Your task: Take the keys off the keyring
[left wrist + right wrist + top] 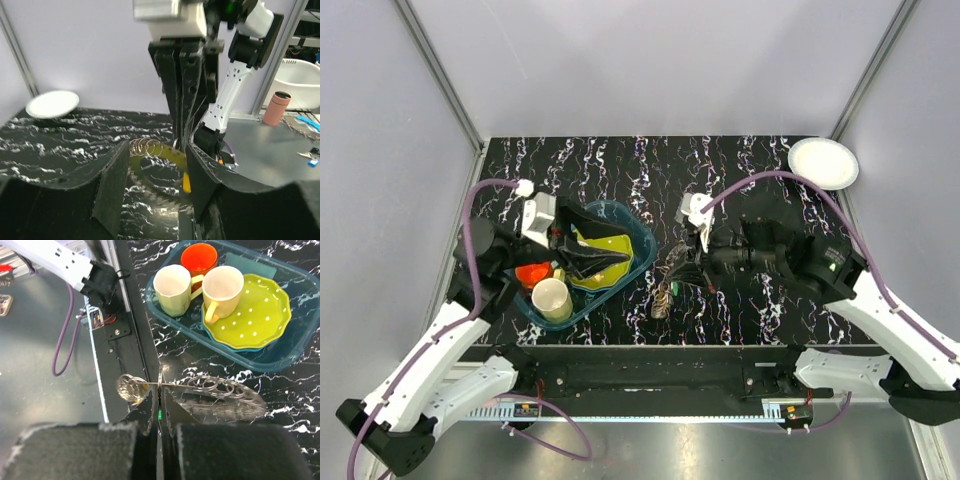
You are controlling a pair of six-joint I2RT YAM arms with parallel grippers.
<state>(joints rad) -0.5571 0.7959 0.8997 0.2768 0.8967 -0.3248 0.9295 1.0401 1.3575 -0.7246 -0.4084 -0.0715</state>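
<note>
The keyring [665, 290] is a bunch of silver wire rings and flat metal pieces, held well above the black marbled table in front of the right arm. My right gripper [688, 268] is shut on it. In the right wrist view its tips [160, 390] pinch one thin ring, with a tangle of rings [131, 389] to the left and several linked rings [215, 386] to the right. My left gripper [582, 255] is open and empty over the teal tray. Its wrist view shows its wide jaws [155, 185] framing the linked rings [147, 146] and a yellow piece [170, 157] under the right gripper's fingers [180, 90].
The teal tray [642, 250] at the left holds a yellow-green dotted plate [260, 310], a cream mug [175, 284], a yellow mug [222, 287] and an orange cup [199, 257]. A white plate [823, 162] sits at the back right corner. The table's front rail runs below the keyring.
</note>
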